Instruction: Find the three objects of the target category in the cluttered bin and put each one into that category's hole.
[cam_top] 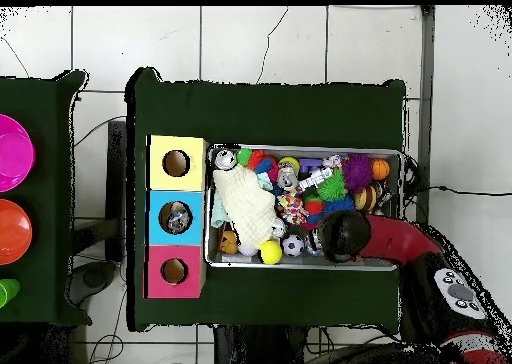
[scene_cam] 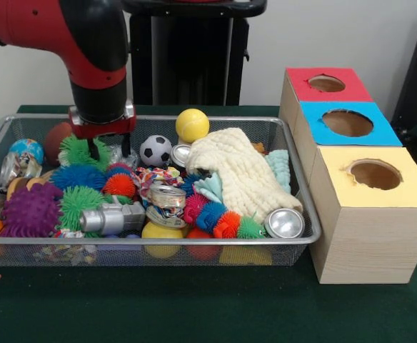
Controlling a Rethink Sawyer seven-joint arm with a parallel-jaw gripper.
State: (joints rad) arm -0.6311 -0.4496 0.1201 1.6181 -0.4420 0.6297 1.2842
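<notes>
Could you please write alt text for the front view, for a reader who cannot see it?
A red and black robot arm reaches down into the far left of a wire-mesh bin crowded with spiky and smooth balls, crushed cans and a cream knitted cloth. Beside the bin's right end stand three wooden boxes with round holes, topped red, blue and yellow.

Front faces robot; overhead looks down; both show bin (scene_cam: 294, 153)

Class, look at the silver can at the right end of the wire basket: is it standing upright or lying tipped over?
Standing upright. The silver can stands upright in the wire basket, its round end facing up, partly under the cream knitted cloth.
</notes>
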